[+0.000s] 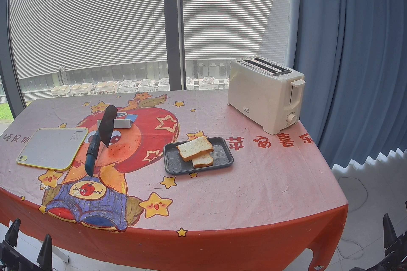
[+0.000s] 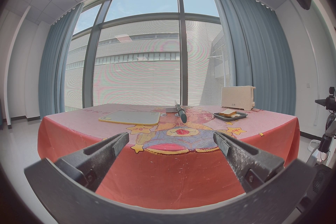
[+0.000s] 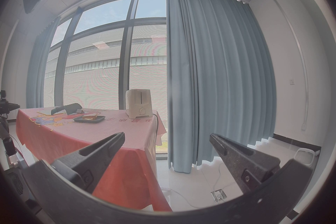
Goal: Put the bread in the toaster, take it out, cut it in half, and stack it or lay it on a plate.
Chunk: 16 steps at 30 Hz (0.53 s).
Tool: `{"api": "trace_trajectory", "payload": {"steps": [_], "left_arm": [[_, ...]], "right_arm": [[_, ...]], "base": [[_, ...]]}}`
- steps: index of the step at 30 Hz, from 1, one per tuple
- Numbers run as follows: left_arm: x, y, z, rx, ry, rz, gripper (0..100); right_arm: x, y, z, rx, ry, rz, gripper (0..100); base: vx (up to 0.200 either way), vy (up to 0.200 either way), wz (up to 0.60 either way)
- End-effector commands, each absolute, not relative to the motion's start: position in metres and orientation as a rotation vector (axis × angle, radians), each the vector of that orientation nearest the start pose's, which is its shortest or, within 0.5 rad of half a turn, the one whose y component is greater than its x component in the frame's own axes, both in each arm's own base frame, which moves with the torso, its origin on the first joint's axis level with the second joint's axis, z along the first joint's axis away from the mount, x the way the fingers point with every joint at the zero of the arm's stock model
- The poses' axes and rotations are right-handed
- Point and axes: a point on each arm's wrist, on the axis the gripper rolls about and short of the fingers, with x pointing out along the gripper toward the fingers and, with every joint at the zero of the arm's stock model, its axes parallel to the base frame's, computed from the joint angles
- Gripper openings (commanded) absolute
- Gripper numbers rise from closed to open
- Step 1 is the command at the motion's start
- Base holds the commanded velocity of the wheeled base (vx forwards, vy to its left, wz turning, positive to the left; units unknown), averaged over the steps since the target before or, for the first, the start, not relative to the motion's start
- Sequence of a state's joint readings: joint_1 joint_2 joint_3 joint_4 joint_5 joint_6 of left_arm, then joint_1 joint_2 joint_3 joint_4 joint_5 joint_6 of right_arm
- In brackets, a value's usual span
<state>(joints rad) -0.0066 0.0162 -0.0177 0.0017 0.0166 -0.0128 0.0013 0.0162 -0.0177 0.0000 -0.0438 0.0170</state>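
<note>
Two slices of bread (image 1: 195, 150) lie overlapping on a dark grey tray (image 1: 220, 158) at the table's middle. A white two-slot toaster (image 1: 265, 93) stands at the back right with both slots empty. A knife (image 1: 98, 138) with a blue handle and black blade rests on a small holder left of centre, beside a pale cutting board (image 1: 52, 147) with a yellow rim. My left gripper (image 2: 169, 142) hangs open just off the table's front left edge. My right gripper (image 3: 168, 142) is open, low and off the table's right side. Both are far from the bread (image 2: 229, 112).
The table (image 1: 254, 191) wears a pink and orange cartoon cloth and curves at its front right. A blue curtain (image 1: 352, 51) hangs just right of the toaster. A large window stands behind the table. White floor with a cable lies to the right.
</note>
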Motion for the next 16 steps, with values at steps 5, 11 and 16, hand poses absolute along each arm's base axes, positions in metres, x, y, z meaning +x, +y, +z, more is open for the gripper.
{"api": "trace_trajectory", "payload": {"steps": [5, 11, 16], "left_arm": [[-0.0226, 0.0005, 0.0754, -0.012, 0.005, 0.011, 100], [-0.0225, 0.0005, 0.0754, -0.012, 0.006, 0.011, 100], [-0.0226, 0.0005, 0.0754, -0.012, 0.005, 0.011, 100]], "right_arm": [[-0.0229, -0.0009, 0.0759, 0.017, -0.002, -0.037, 100], [-0.0229, -0.0009, 0.0759, 0.017, -0.002, -0.041, 100], [-0.0228, -0.0008, 0.0758, 0.015, 0.001, -0.034, 100]], "base": [[0.000, 0.000, 0.00], [0.000, 0.000, 0.00], [0.000, 0.000, 0.00]]}}
